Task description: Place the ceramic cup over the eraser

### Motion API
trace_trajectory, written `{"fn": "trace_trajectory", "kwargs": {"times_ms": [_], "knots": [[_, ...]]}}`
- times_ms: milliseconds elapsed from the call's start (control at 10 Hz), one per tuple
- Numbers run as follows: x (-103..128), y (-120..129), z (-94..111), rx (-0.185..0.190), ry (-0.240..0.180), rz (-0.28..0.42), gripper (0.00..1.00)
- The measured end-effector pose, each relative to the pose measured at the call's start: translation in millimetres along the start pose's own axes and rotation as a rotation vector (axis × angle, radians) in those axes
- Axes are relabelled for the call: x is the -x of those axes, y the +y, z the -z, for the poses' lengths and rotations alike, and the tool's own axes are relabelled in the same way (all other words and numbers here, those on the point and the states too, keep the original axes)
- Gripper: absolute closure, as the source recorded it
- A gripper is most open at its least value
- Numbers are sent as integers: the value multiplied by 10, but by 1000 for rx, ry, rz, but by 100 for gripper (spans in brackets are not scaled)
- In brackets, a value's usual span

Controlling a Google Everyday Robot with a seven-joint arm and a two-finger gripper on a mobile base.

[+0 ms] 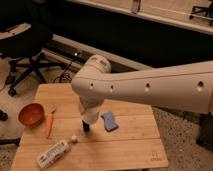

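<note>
Camera view. Your gripper point(89, 119), fingers together, hangs well above the table point(125, 150), largely masked by the arm point(145, 90). The eraser point(86, 128) stands directly beneath it, the blue pad point(109, 121) just beside it. The ceramic cup is hidden from you.

On my screen the arm point(150, 90) is white with small dark dots, and its pale gripper point(88, 120) sits mid-table over the black eraser point(86, 128). The table point(130, 150) is light wood grain. At left are an orange-red bowl point(31, 114) and an orange carrot point(48, 125). A blue pad point(109, 121) lies right of the eraser, and a white tube point(52, 154) with dark print lies near.
</note>
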Motion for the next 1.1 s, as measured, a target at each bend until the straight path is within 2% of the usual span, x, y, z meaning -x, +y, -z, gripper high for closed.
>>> {"fn": "trace_trajectory", "kwargs": {"times_ms": [300,500,700,900,1100], "knots": [[222,28,-45,6,-22,1,100],[332,-20,-97,-1,-17,-6,100],[389,59,-193,-1,11,15,100],[340,90,-284,-9,63,34,100],[311,78,-373,-16,97,36,100]]}}
